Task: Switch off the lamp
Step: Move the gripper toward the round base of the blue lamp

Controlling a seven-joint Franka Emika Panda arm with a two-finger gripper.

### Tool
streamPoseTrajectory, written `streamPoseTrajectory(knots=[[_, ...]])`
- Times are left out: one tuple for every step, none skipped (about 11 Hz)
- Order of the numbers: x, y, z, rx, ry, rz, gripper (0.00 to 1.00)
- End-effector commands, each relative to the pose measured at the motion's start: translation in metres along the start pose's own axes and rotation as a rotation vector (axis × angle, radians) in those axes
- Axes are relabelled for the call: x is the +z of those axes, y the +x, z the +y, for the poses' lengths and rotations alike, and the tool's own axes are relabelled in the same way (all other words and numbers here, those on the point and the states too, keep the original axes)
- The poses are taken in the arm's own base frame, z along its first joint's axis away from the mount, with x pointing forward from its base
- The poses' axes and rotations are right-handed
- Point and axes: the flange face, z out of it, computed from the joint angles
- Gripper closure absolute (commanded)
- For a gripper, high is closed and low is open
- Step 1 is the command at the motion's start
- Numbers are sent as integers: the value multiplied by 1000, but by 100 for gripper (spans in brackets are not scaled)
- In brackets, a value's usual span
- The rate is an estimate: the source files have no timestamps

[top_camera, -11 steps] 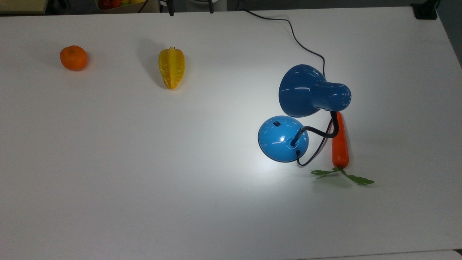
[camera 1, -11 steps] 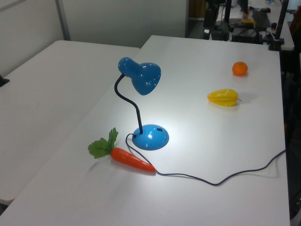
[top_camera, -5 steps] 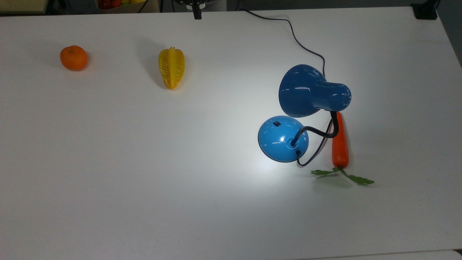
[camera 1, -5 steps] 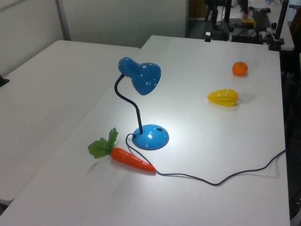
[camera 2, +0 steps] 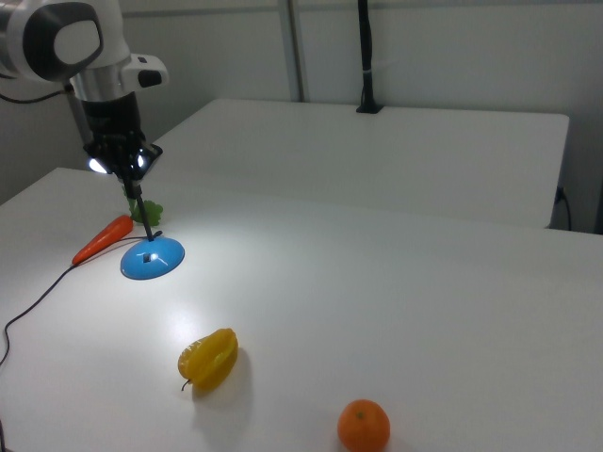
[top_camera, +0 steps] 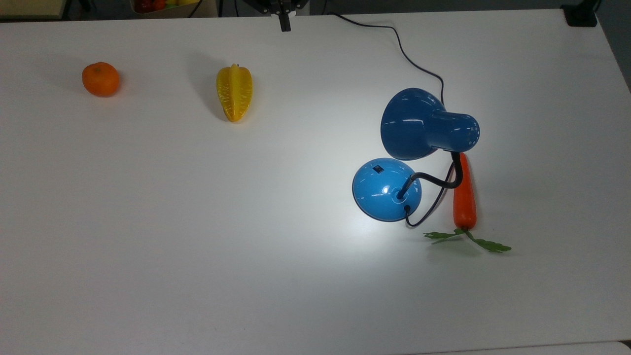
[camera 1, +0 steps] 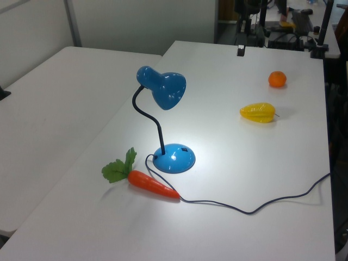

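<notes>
The lamp (top_camera: 387, 189) stands on the white desk (top_camera: 197, 222), lit, throwing a bright pool of light on the surface around its domed blue base. In the top view the base sits right of centre, with the small black switch (top_camera: 378, 169) on its upper left side; the black gooseneck (top_camera: 436, 181) curves from the base toward the top view's right and up to the bell-shaped shade (top_camera: 424, 124), which hangs above the base and opens toward the top view's left. The black cord (top_camera: 409, 56) runs from the base past the shade to the far edge of the desk.

The gripper (top_camera: 284, 22) hangs at the far edge of the desk in the top view, well apart from the lamp, up and to the top view's left of the shade. In the left view the gripper (camera 1: 240, 50) is over the far end of the desk, far beyond the lamp (camera 1: 173, 157). Its fingers look closed together into one thin black tip, holding nothing. In the right view the gripper (camera 2: 134, 193) overlaps the lamp's shade and upper neck.

A carrot (top_camera: 464, 197) lies just beside the base on the top view's right, under the gooseneck. A yellow starfruit (top_camera: 234, 92) and an orange (top_camera: 100, 79) lie well apart toward the top view's left.
</notes>
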Motion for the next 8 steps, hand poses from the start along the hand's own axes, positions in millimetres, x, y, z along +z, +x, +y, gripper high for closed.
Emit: streamPoseTrajectory(knots=[[22, -1, -15, -142, 7, -20, 100], [26, 1, -19, -227, 3, -6, 100], [32, 2, -19, -287, 4, -9, 100], [39, 2, -19, -319, 7, -20, 100], [49, 5, -17, -325, 7, -19, 100], [54, 10, -18, -326, 2, 13, 100], [67, 13, -21, -330, -3, 35, 100], [84, 18, -34, -349, -5, 61, 100]])
